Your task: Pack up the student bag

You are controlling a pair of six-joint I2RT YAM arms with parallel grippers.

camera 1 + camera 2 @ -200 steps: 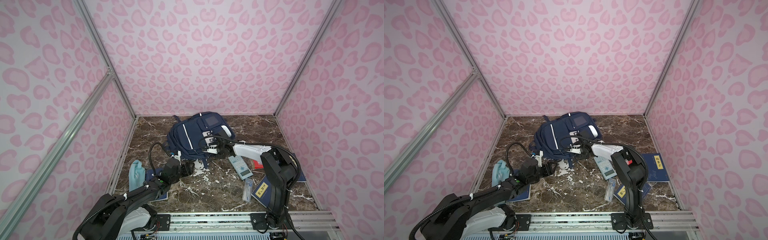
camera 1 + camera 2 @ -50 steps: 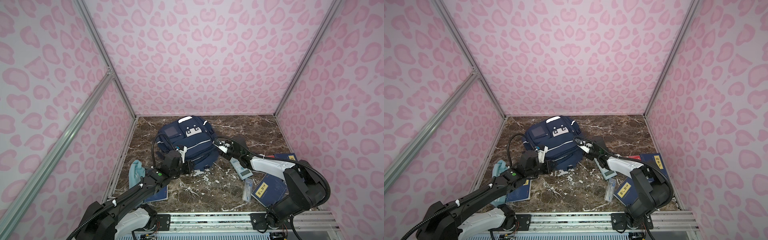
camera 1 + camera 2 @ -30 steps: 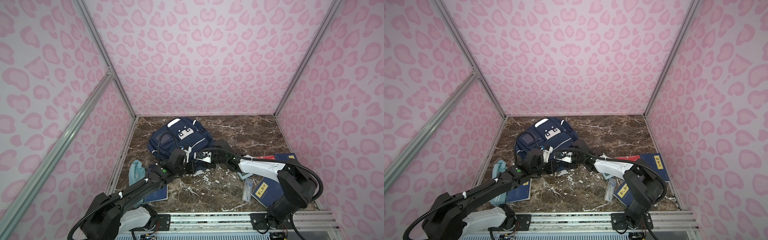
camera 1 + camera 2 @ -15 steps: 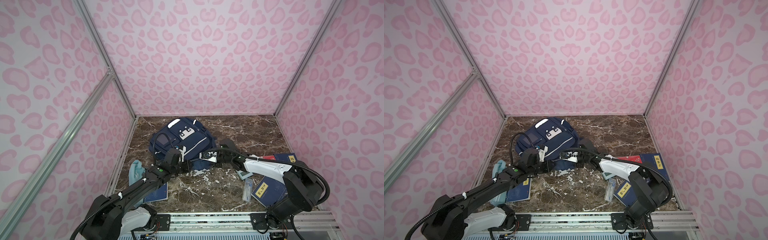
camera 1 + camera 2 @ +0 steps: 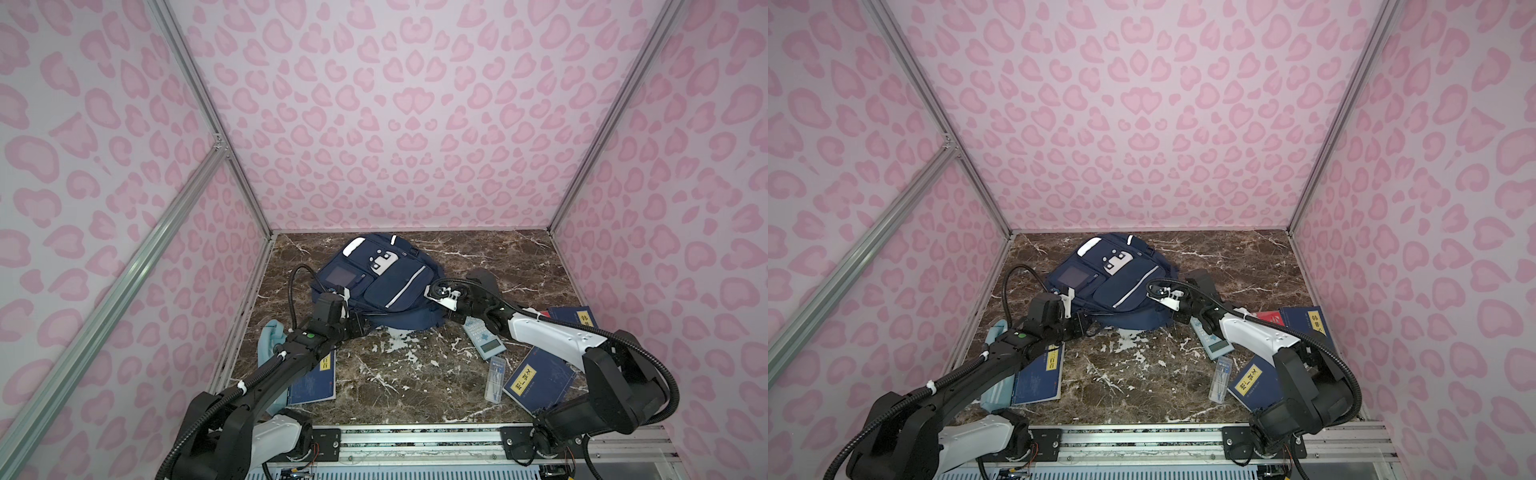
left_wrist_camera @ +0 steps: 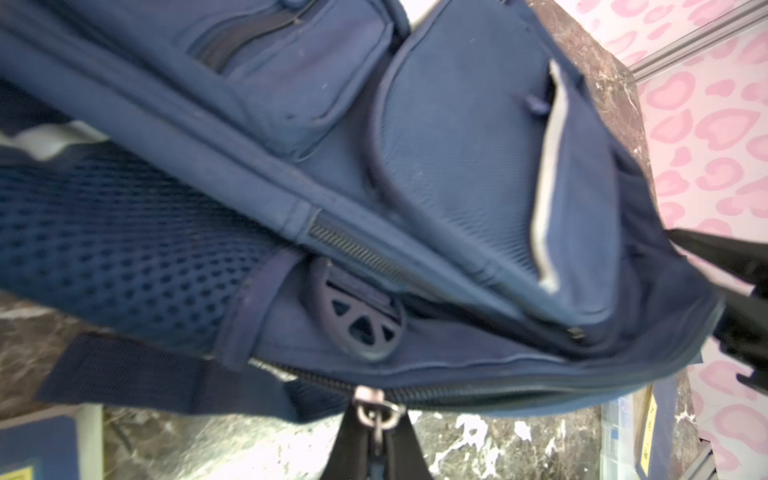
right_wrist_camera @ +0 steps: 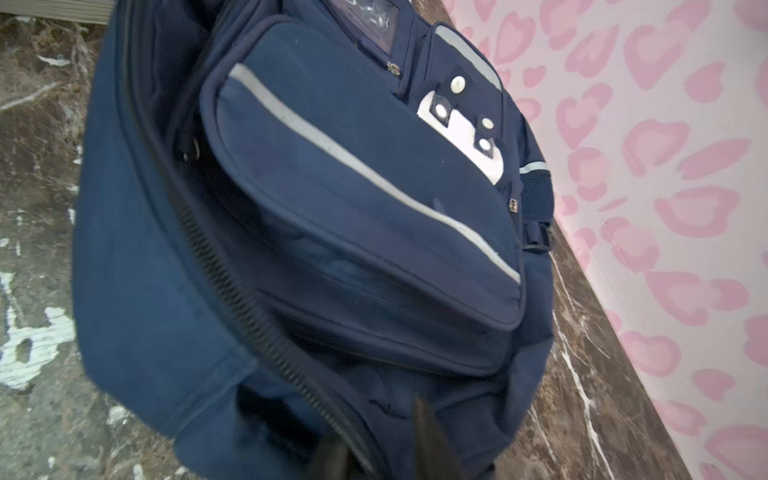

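The student bag [image 5: 386, 286] [image 5: 1117, 286], navy with white stripes and patches, lies front up on the marble floor at the back. My left gripper [image 5: 355, 326] [image 5: 1086, 328] [image 6: 376, 434] is at its near left edge, shut on the metal zipper pull [image 6: 376, 409] of the main zip. At the bag's near right corner, my right gripper [image 5: 442, 313] [image 5: 1177, 316] [image 7: 376, 451] has its blurred fingers apart, one on each side of the zipper edge of the bag [image 7: 332, 187]. The main zip [image 6: 478, 390] gapes a little to the right of the pull.
Navy books with yellow labels lie at near left [image 5: 316, 378], near right [image 5: 540, 378] and far right [image 5: 575, 320]. A grey-blue calculator [image 5: 484, 338] and a clear pen case [image 5: 496, 378] lie under the right arm. A light blue pouch [image 5: 270, 345] sits by the left wall.
The right gripper has risen and is now at the bag's near right corner. The bag has shifted slightly right. The left gripper has closed on the zipper pull.
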